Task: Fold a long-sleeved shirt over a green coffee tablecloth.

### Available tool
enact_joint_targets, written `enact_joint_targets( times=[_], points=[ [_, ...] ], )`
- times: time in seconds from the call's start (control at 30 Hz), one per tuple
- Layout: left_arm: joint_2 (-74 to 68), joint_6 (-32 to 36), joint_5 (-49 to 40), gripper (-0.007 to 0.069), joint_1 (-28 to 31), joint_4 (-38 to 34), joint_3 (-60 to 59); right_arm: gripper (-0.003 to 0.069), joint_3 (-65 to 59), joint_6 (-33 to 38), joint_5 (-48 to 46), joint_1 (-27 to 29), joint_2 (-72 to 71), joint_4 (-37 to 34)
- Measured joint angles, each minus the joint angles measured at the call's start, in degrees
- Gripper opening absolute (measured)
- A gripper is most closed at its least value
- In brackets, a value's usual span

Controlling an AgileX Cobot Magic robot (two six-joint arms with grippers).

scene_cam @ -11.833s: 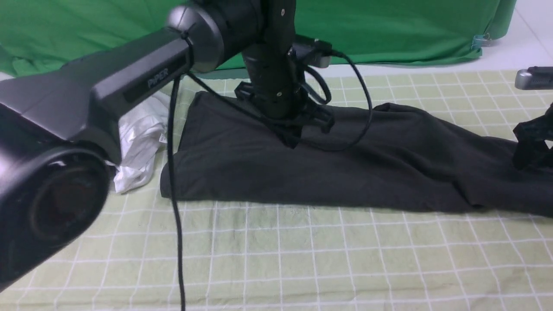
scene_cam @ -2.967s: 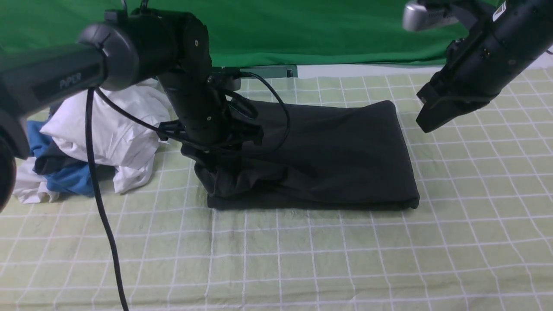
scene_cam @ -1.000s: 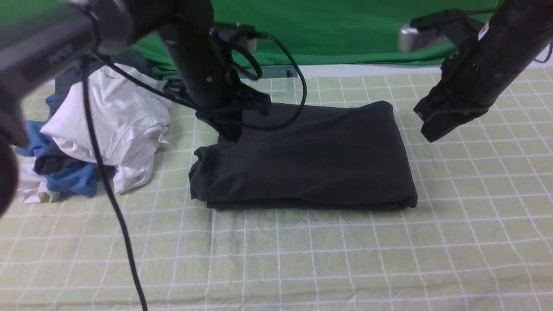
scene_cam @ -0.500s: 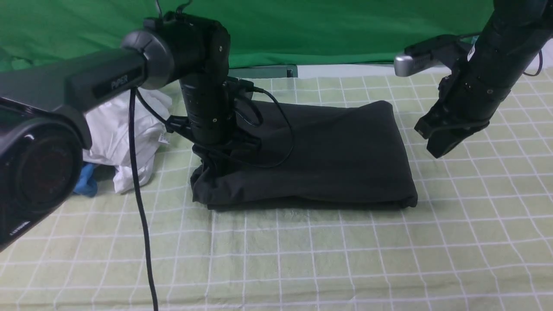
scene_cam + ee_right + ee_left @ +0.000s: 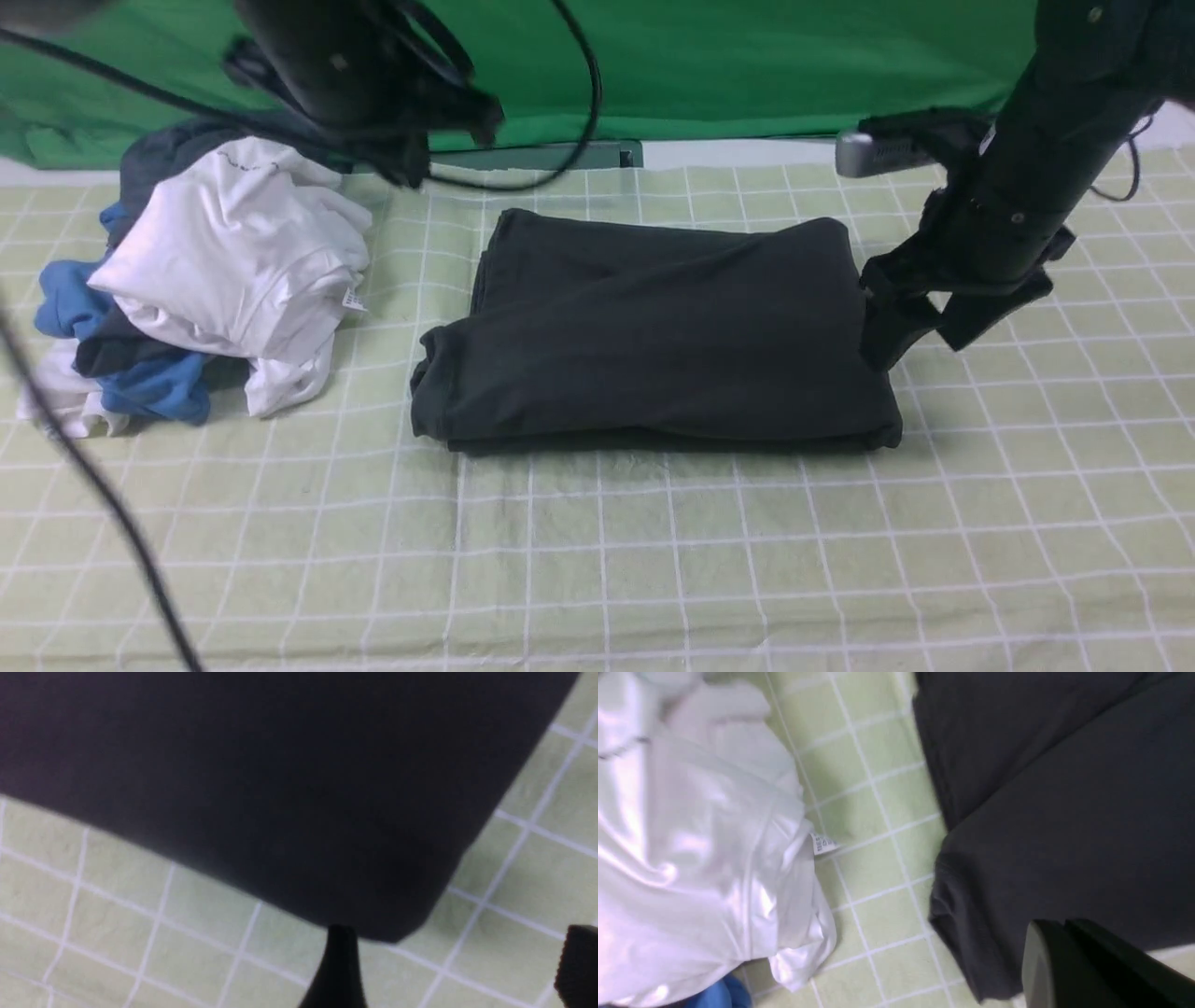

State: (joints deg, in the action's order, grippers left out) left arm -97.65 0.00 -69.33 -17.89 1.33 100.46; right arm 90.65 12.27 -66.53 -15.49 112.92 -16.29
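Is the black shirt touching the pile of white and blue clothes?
No, in the front view a strip of bare green tablecloth separates the black shirt from the clothes pile.

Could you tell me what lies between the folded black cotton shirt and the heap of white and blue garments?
Only bare pale green checked tablecloth separates black shirt from garment heap, per front and left wrist views.

Matt black cotton shirt

Folded black shirt on checked tablecloth; right gripper spread.
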Motion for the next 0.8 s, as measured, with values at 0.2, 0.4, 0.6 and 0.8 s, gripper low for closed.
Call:
enact_joint_targets(
  times=[0.2, 0.4, 0.6, 0.8],
  points=[
    [15.5, -0.3, 0.6, 0.0011, 0.0, -1.7, -9.3, 0.0569, 0.0, -0.4, 0.3, 0.0, 5.0, -1.9],
    [30.0, -2.6, 5.5, 0.0011, 0.0, -1.8, -25.9, 0.0569, 0.0, 2.5, 0.2, 0.0, 8.7, -6.0],
    [41.6, -4.5, 10.3, 0.0011, 0.0, -1.8, -37.7, 0.0227, 0.0, 4.4, -0.5, 0.0, 9.8, -6.0],
    [45.8, -4.7, 11.1, 0.0011, 0.0, -1.8, -40.1, 0.0115, -2.5, 4.3, -1.2, 0.0, 7.1, -2.7]
  ],
)
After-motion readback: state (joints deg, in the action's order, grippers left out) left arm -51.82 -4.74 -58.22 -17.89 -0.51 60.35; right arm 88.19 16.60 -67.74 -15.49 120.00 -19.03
